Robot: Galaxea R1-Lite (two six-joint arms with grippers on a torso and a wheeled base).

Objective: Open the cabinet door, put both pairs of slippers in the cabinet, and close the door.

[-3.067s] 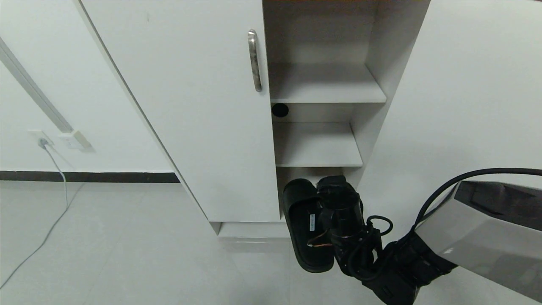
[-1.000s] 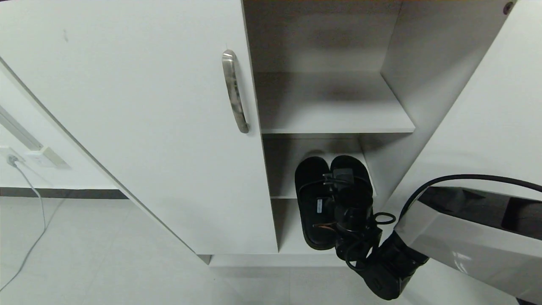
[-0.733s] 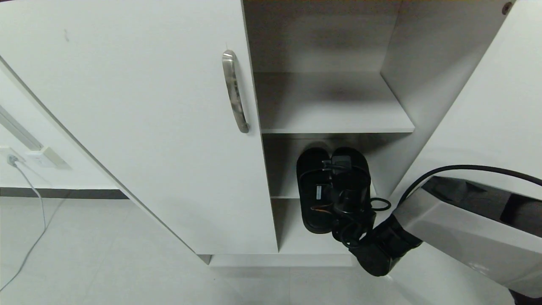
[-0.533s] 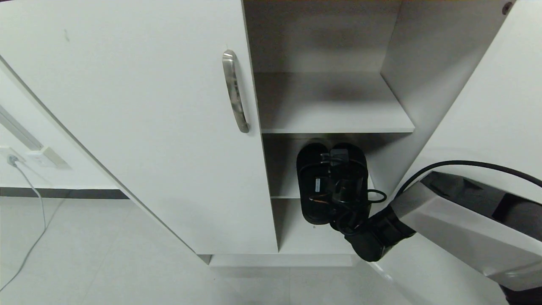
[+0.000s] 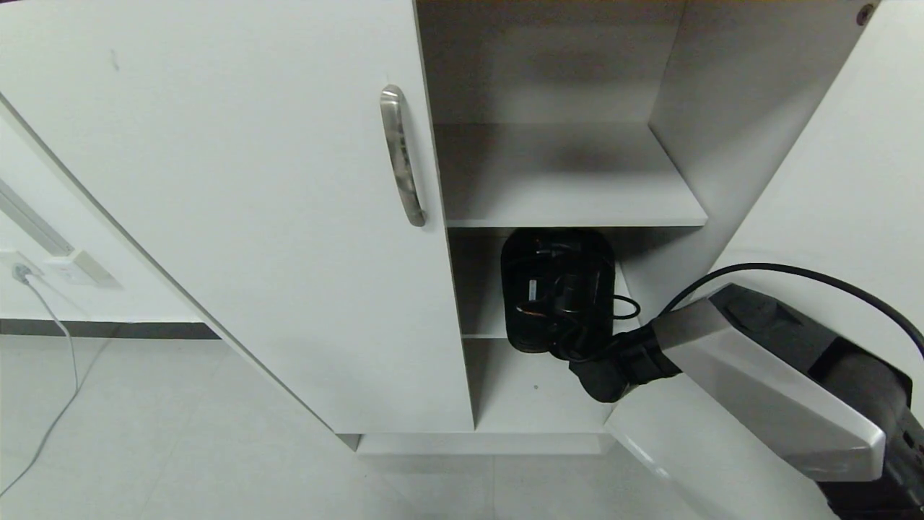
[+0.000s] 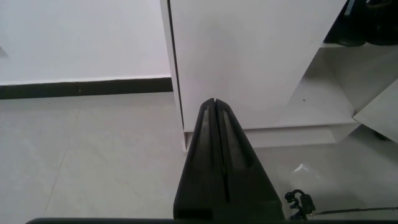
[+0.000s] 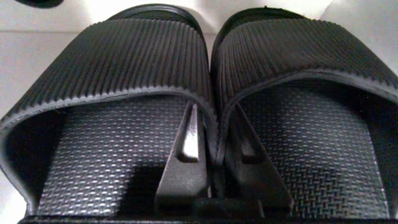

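Closely, ribbed black slippers (image 7: 155,62), pincer (image 7: 216,127) clamped

This is a plain indoor room with a domestic look. A white shoe cabinet (image 5: 693,108) with flat shelves (image 5: 563,173) surrounds the right gripper (image 7: 216,158), which holds black slippers (image 5: 556,289). The cabinet's closed door (image 5: 253,217), with a metal handle (image 5: 401,155), stands to the gripper's left. Below the gripper lies a pale tiled floor (image 5: 180,448). Farther left are a white wall (image 5: 130,296), dark skirting (image 5: 108,330) and a socket (image 5: 18,273).
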